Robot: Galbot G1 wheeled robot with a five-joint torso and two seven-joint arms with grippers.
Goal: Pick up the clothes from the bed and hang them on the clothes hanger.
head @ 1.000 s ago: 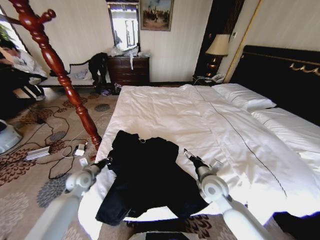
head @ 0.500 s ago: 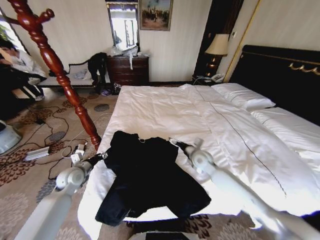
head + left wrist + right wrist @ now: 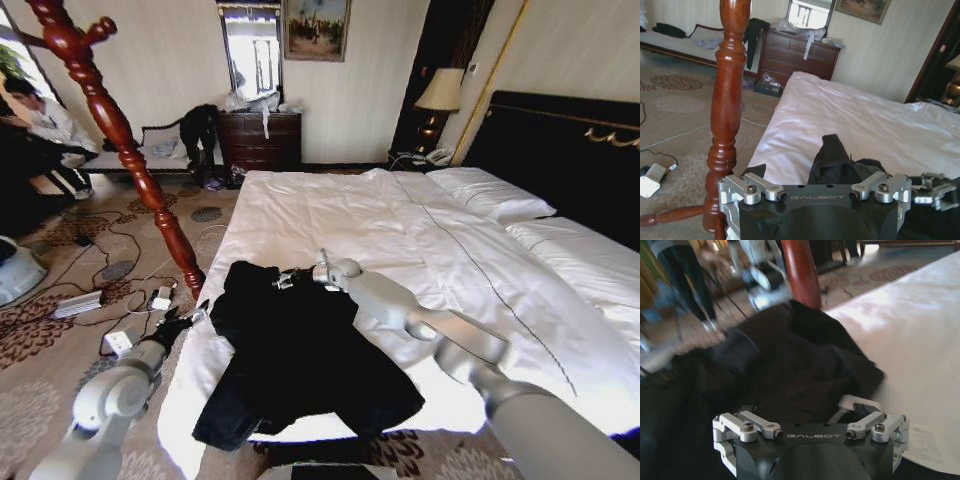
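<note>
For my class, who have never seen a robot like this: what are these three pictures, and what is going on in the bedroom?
It is a wheeled robot with two arms, each ending in a claw. One picture looks down from its head; the other two come from cameras on its wrists. A black jacket lies on the white bed, near the corner closest to the red-brown wooden coat stand. The right claw reaches over the jacket's top edge. The left claw sits at the bed's side by the jacket. Nothing is lifted yet, and both claws are open, so neither grips cloth.
</note>
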